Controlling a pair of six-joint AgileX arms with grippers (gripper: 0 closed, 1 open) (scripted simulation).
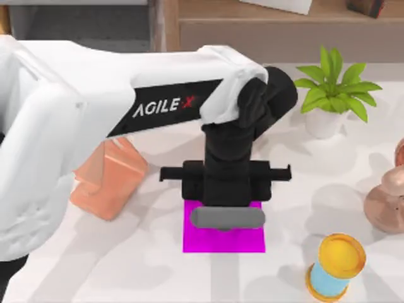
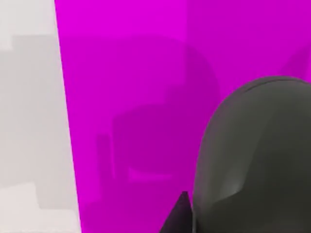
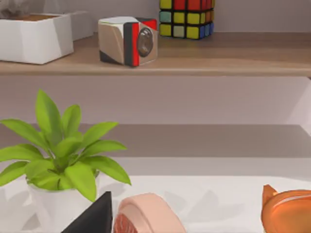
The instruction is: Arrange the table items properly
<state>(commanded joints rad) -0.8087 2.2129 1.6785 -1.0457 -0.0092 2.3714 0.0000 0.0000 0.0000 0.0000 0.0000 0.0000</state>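
While the left gripper [image 1: 225,211] hung over the flat magenta square mat [image 1: 223,238] at table centre, its fingers pinched a small dark grey oval computer mouse [image 1: 228,218].

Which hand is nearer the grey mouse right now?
Left. The left hand sits directly over the grey mouse on the magenta mat. The right hand is out of the top view.
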